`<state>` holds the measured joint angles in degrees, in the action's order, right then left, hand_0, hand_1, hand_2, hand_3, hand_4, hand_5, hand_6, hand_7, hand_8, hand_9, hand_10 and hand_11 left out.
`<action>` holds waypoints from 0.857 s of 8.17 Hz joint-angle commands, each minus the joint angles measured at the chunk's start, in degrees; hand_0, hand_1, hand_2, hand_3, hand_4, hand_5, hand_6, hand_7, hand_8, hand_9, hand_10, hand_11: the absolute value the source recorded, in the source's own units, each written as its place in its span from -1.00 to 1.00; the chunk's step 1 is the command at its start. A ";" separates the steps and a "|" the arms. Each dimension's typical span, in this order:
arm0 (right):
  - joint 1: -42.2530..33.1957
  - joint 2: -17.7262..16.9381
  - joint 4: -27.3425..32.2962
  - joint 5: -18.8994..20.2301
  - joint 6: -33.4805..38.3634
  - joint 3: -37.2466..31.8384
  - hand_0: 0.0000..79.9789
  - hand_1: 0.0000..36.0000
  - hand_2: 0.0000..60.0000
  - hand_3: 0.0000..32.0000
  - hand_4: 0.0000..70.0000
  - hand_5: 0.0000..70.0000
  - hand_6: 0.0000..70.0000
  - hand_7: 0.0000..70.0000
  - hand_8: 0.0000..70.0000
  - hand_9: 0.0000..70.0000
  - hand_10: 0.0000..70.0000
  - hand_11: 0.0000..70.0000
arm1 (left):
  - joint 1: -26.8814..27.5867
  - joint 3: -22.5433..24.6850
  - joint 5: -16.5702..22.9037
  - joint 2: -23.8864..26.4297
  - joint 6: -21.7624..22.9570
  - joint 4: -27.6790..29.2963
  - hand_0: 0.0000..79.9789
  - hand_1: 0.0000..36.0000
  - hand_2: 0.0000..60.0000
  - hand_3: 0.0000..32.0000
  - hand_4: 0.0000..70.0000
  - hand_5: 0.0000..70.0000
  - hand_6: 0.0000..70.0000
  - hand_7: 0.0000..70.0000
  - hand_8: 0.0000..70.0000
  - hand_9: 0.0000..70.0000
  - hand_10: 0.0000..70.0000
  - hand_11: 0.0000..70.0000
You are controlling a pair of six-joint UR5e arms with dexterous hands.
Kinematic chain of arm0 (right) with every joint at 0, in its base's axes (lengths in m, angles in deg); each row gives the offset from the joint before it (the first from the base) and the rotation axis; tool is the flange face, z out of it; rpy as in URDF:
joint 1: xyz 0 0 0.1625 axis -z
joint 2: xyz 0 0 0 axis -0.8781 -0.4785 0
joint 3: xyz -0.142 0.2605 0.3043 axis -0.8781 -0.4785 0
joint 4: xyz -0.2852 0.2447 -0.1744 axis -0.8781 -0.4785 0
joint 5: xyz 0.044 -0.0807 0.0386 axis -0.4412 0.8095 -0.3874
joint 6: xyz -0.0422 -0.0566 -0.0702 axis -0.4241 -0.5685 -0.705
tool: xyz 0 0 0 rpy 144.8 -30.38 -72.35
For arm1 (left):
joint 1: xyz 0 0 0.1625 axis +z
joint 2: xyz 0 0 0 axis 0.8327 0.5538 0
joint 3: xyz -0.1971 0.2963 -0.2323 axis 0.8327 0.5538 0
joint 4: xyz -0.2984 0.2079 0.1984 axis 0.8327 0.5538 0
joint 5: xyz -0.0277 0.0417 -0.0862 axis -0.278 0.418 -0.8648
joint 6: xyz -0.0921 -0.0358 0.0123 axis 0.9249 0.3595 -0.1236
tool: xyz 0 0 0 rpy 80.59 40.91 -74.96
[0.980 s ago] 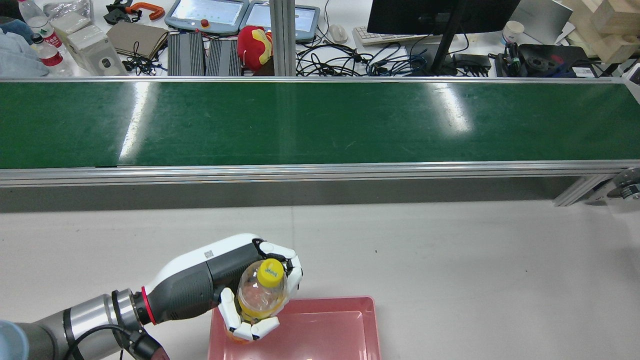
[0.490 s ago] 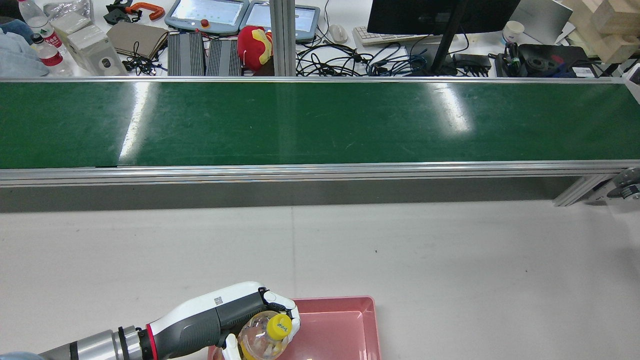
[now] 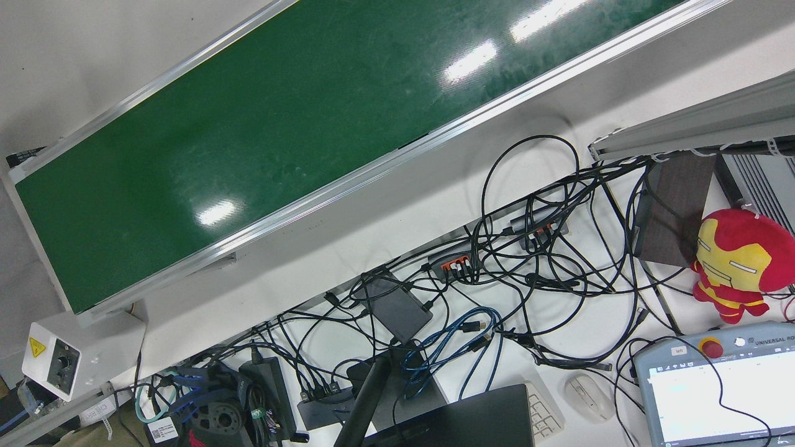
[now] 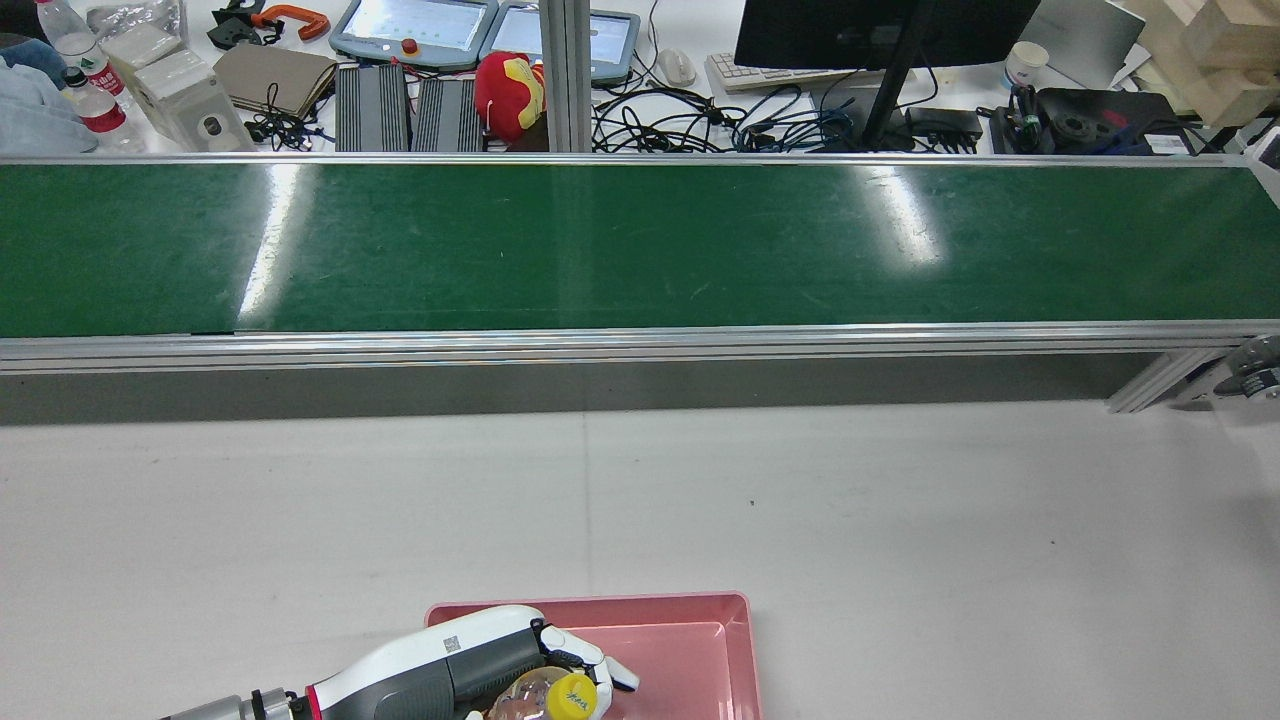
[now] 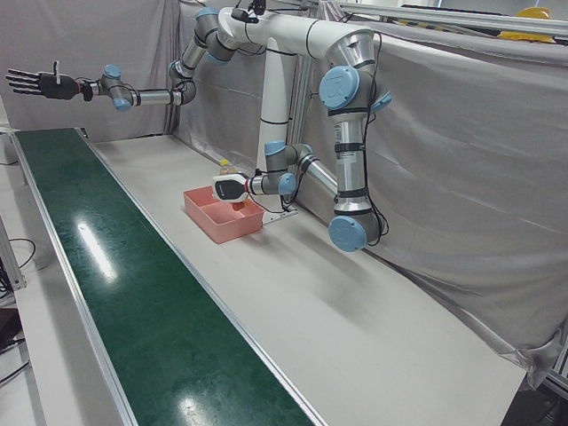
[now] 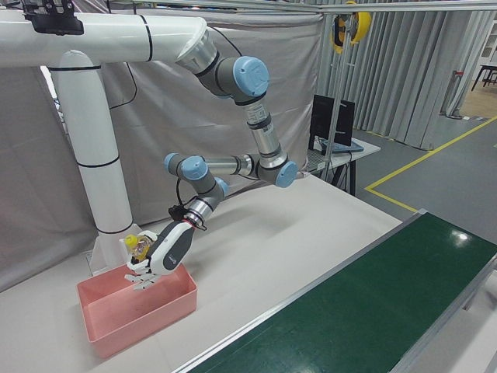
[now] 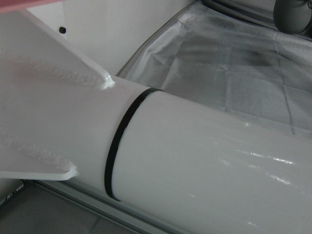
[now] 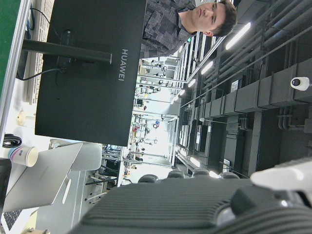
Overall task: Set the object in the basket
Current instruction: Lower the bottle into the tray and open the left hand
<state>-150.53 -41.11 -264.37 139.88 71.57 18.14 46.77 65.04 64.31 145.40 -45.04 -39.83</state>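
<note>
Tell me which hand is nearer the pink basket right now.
The left. The left hand is over the pink basket, holding the bottle; the right hand is raised far away beyond the conveyor's end.

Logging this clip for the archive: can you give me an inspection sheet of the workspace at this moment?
Surface: white table holds only the basket; green conveyor belt carries nothing.
Job's things: yellow-capped bottle at the pink basket.
Clutter: nothing seen on the table.
Hands: left hand against the bottle, fingers' grip unclear; right hand raised far off, open.
Cables: tangle of cables on the desk beyond the belt.
Surroundings: monitor, plush toy, grey curtain.
</note>
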 commanded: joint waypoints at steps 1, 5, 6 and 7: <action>0.00 0.00 0.00 0.00 0.00 0.00 -1.00 -1.00 -1.00 -1.00 -1.00 -1.00 -1.00 -1.00 -1.00 -1.00 -1.00 -1.00 | 0.11 -0.32 -0.08 0.23 0.67 3.95 0.16 1.00 1.00 -0.80 -0.96 -0.48 -1.00 -0.98 -0.82 -0.82 -0.93 -0.81; 0.00 0.00 0.00 0.00 0.00 0.00 -1.00 -1.00 -1.00 -1.00 -1.00 -1.00 -1.00 -1.00 -1.00 -1.00 -1.00 -1.00 | -1.20 -0.06 0.01 0.15 0.85 4.22 1.00 -0.58 -1.00 -0.76 -0.97 -0.58 -1.00 -1.00 -0.92 -0.94 -1.00 -0.95; 0.00 0.00 0.00 0.00 0.00 0.00 -1.00 -1.00 -1.00 -1.00 -1.00 -1.00 -1.00 -1.00 -1.00 -1.00 -1.00 -1.00 | -2.42 0.11 0.44 0.06 2.41 3.96 1.00 -0.56 -1.00 -0.70 -0.99 -0.61 -1.00 -1.00 -0.94 -0.97 -1.00 -0.97; 0.00 0.00 0.00 0.00 0.00 0.00 -1.00 -1.00 -1.00 -1.00 -1.00 -1.00 -1.00 -1.00 -1.00 -1.00 -1.00 -1.00 | -4.18 0.46 0.54 -0.03 4.00 3.96 1.00 -0.50 -1.00 -0.68 -0.99 -0.60 -1.00 -1.00 -0.93 -0.96 -1.00 -0.96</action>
<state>-150.53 -41.11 -264.37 139.88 71.57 18.14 45.43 64.93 64.43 145.52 -43.68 -35.71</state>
